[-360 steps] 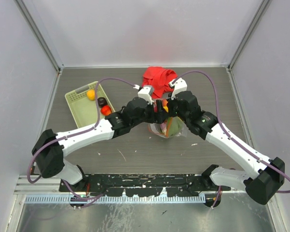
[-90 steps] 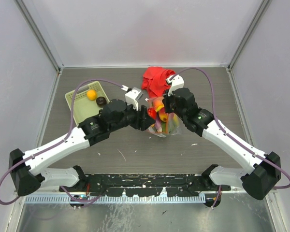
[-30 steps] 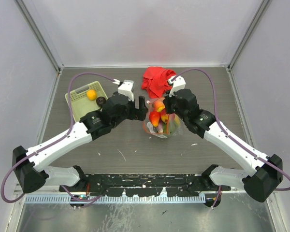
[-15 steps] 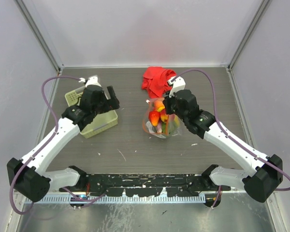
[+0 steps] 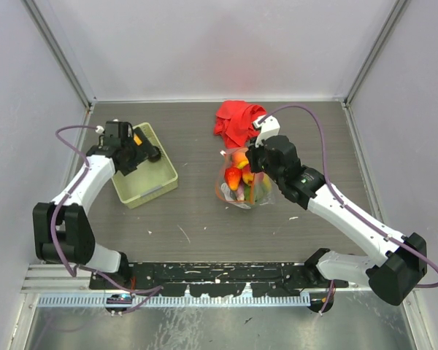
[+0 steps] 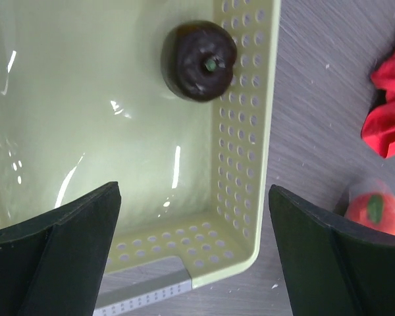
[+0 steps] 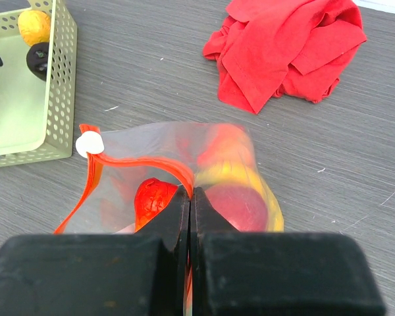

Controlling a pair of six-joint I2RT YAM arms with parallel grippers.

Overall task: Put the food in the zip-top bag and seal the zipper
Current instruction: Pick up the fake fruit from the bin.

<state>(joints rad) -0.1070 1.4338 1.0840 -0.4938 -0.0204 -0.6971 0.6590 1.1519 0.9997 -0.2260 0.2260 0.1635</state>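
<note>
The clear zip-top bag point(image 5: 241, 186) stands mid-table with food inside: a red piece point(image 7: 154, 197), a yellow piece point(image 7: 236, 174) and a dark red one point(image 7: 242, 208). My right gripper point(image 7: 191, 193) is shut on the red-orange zipper point(image 7: 145, 161) at the bag's mouth, which hangs open to the left of the grip. A white slider point(image 7: 89, 143) sits at the strip's left end. My left gripper point(image 6: 194, 263) hovers open over the pale green basket point(image 5: 147, 182). A dark purple piece point(image 6: 201, 60) and an orange ball point(image 7: 34, 26) lie in that basket.
A crumpled red cloth point(image 5: 237, 120) lies just behind the bag. The basket's perforated wall point(image 6: 240, 164) runs between my left fingers. Grey enclosure walls stand close on the left, back and right.
My left arm has swung away from the bag, leftward to above the basket, jaws wide. The right gripper and the bag have stayed where they were.
</note>
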